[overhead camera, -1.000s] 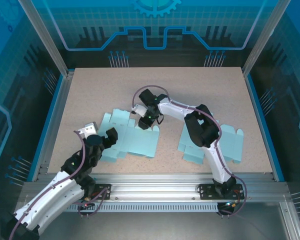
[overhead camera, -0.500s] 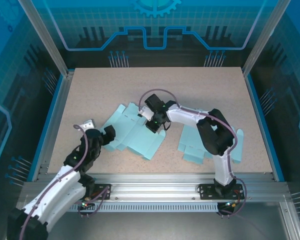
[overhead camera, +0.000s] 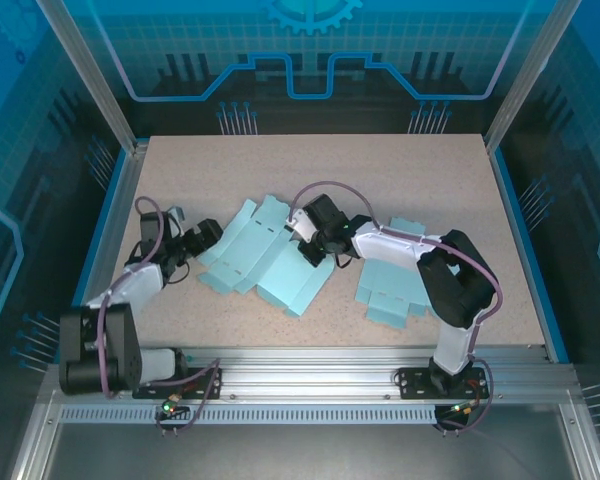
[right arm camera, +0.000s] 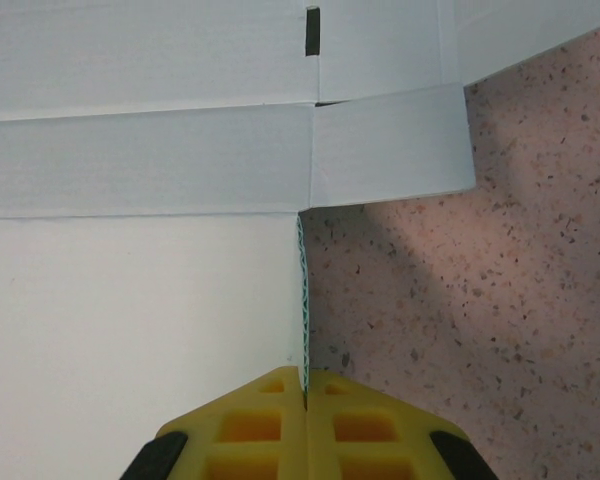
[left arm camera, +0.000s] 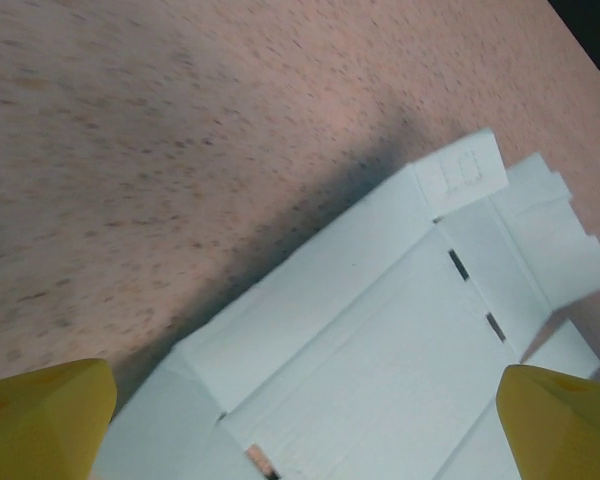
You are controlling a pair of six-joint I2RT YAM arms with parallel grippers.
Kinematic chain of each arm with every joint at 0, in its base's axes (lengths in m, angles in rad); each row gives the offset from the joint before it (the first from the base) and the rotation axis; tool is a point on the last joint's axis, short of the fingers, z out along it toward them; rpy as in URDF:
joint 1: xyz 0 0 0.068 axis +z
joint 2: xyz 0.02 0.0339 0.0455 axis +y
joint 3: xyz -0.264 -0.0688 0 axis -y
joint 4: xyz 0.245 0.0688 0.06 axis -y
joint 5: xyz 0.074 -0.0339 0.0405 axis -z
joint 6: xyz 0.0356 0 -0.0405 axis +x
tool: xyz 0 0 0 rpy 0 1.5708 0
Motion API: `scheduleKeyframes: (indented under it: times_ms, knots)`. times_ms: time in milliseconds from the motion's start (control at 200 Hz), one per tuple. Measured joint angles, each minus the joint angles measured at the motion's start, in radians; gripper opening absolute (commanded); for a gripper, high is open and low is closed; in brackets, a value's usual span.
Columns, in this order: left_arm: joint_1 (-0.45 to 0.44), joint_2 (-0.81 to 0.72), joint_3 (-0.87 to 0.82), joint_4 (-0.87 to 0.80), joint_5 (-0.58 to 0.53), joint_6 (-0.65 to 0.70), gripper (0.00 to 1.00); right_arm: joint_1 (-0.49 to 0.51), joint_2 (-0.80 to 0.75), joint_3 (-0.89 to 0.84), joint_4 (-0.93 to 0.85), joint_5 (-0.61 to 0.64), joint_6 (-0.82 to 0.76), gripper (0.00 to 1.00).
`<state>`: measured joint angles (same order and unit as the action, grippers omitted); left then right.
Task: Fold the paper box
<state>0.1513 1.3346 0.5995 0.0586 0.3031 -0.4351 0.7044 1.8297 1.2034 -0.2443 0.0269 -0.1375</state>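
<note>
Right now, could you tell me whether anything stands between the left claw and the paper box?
Nothing visible does: the open left claw hangs just over the left end of the flat paper box, with bare table beside it.

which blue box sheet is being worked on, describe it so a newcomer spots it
On the speckled table, look just left of centre. The flat pale blue box sheet there lies askew; unlike the other sheet under the right arm, its edge is pinched in the right tool.
</note>
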Motion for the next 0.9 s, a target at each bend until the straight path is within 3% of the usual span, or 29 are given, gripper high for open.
scheduleKeyframes:
  times_ms: [130, 365, 730, 775, 900]
  knots:
    - [0.002, 0.099, 0.072, 0.0, 0.061, 0.048, 0.99, -0.001, -0.015, -0.019, 0.035, 0.007, 0.0, 0.0]
    - [0.011, 0.112, 0.1, -0.027, 0.058, 0.048, 0.99, -0.032, -0.087, -0.08, 0.072, 0.015, 0.007, 0.0]
    - [0.01, 0.173, 0.07, 0.012, 0.05, -0.055, 0.93, -0.047, -0.09, -0.085, 0.097, 0.011, 0.018, 0.0]
    - [0.01, 0.186, 0.066, 0.026, 0.05, -0.066, 0.99, -0.047, -0.09, -0.085, 0.097, 0.01, 0.018, 0.0]
    - [0.01, 0.219, 0.04, 0.091, 0.051, -0.129, 0.99, -0.047, -0.09, -0.085, 0.097, 0.007, 0.019, 0.0]
